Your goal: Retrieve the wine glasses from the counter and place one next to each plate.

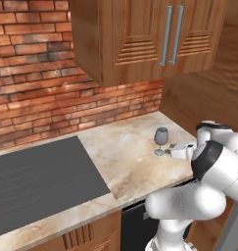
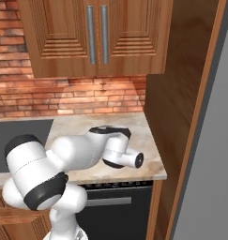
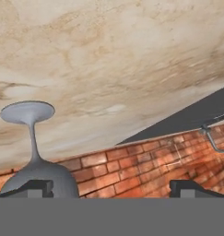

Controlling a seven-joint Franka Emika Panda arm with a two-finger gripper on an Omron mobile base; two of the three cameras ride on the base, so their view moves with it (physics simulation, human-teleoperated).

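Reaching from the right side of the scene, the gripper lies level with the wine glass that stands upright on the table, near its right end and well apart from the dark cooktop.

- Item, glass: grey-blue, opaque, rounded bowl on a short stem and round foot. In the hand view it appears upside down, so the hand is evidently rolled over; its bowl sits toward the left fingertip, not centred between the two.
- Item, jaws: spread wide and empty, the two tips well apart at the bottom of the hand view, nothing between them.
- Item, surroundings: red brick backsplash behind, wooden wall cabinet above, tall wooden side panel to the right.
- Step in hand, as judged: closing in for the grasp of the first glass.
- Handling advice: shift the hand sideways until the bowl or stem lies midway between the tips, before advancing. A tip that meets the bowl first would likely push or tip the glass. Close gently, since a narrow foot makes it top-heavy. Lift straight up before swinging away, keeping clear of the side panel.
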